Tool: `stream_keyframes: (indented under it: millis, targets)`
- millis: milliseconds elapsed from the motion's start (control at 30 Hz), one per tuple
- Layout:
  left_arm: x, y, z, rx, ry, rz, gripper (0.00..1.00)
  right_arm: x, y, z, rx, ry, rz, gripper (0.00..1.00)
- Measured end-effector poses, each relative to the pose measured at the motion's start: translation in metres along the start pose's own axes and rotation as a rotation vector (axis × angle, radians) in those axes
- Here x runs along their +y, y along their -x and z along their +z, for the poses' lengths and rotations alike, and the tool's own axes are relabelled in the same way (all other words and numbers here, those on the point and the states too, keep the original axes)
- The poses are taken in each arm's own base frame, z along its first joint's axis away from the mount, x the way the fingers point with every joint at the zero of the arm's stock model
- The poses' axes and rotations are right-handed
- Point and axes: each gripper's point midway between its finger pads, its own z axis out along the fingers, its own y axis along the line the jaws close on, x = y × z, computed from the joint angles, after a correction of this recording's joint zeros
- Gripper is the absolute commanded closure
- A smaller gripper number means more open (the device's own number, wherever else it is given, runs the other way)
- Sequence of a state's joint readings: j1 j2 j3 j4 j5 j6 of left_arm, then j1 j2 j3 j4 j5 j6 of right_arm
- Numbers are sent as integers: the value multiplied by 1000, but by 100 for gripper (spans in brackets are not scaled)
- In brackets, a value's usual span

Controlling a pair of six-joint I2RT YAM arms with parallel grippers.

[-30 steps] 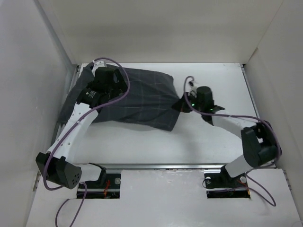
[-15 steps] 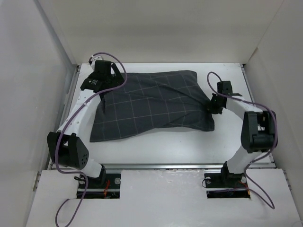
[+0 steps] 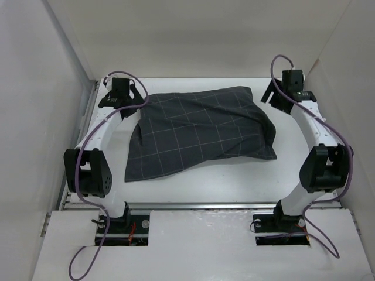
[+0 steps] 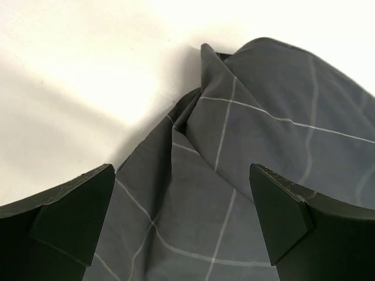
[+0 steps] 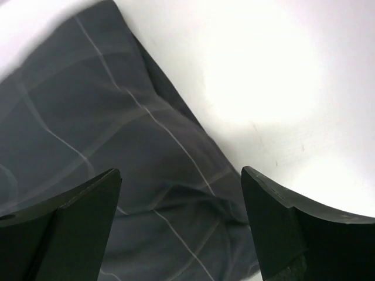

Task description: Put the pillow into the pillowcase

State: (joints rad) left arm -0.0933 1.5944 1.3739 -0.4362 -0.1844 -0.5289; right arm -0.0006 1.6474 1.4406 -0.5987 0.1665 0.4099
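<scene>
The dark charcoal-grey, grid-checked cloth pillowcase (image 3: 199, 132), bunched up a second ago, has spread out and shifted rightward across the white worktop (image 3: 234, 175). The left claw (image 3: 129, 99) is above the cloth's far-left corner. The right claw (image 3: 275, 96) has swung to the far-right corner. Both now gape, holding nothing.

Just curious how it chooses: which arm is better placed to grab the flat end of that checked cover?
Probably left. The left gripper hangs open at the pillowcase's flat end, cloth framed between its fingers; the right gripper is open beside the plump end.
</scene>
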Motion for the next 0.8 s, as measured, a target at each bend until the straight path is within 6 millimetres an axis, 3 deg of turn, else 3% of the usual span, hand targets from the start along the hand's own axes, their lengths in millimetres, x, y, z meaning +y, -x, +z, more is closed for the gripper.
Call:
stream_keyframes:
  millis: [133, 200, 267, 433, 533, 567, 700, 800]
  targets:
    - [2, -14, 26, 49, 20, 22, 0, 30, 55, -4, -97, 80, -10, 11]
    - [1, -21, 37, 73, 16, 37, 0, 45, 63, 9, -92, 141, -32, 11]
    - [0, -26, 44, 92, 4, 48, 0, 53, 50, 28, -40, 187, -67, 11]
    - [-12, -25, 48, 102, -72, 59, 0, 43, -31, 66, 180, 220, -137, 11]
    - [-25, -23, 49, 91, -141, 66, 0, 33, -66, 71, 267, 226, -152, 71]
    - [-27, -24, 50, 96, -156, 68, 0, 35, -71, 71, 278, 243, -151, 100]
    - [-35, -36, 59, 126, -194, 89, 0, 41, -66, 70, 266, 267, -146, 100]
    - [-39, -50, 69, 153, -194, 114, 0, 43, -44, 64, 224, 246, -150, 100]
